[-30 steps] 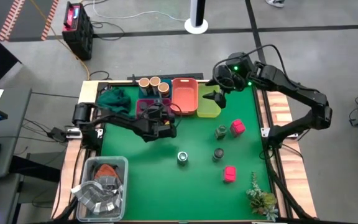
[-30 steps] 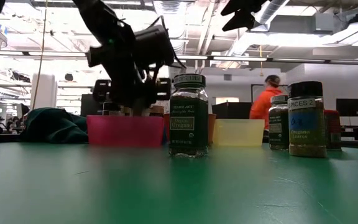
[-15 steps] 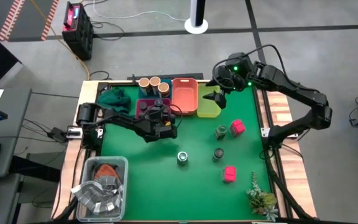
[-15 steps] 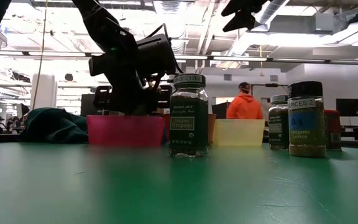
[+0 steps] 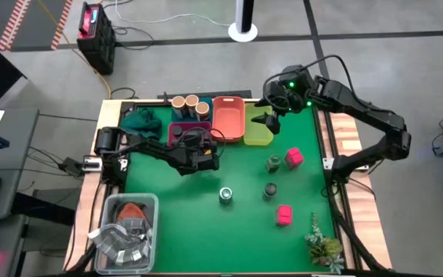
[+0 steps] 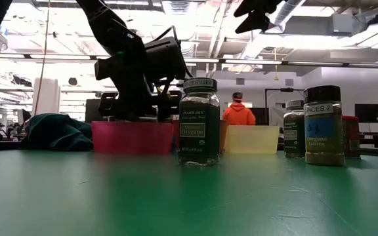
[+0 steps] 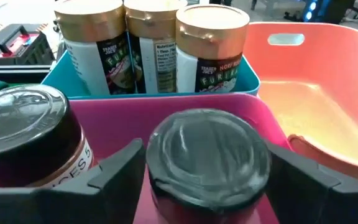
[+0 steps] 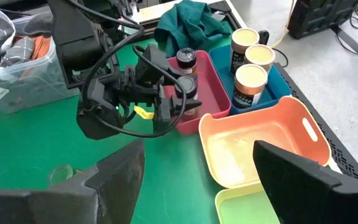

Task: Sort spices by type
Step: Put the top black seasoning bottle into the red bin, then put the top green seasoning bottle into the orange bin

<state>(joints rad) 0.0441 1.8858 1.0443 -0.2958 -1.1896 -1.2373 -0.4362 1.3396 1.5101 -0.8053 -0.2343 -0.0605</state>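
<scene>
Dark-lidded round glass spice jar (image 7: pixel 208 163) stands in the magenta plastic tray (image 7: pixel 114 121), between the left claw's (image 7: pixel 207 177) two fingers, which stand just clear of its lid. Another dark-lidded jar (image 7: pixel 23 143) sits beside it. Right claw (image 5: pixel 266 120) hangs spread wide above the yellow-green tray (image 5: pixel 258 132).

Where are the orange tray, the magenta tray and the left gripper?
orange tray (image 5: pixel 228 123), high view, bare floor.
magenta tray (image 6: pixel 131 137), low view, front wall.
left gripper (image 7: pixel 207 171), left wrist view, midway between fingertips.
</scene>
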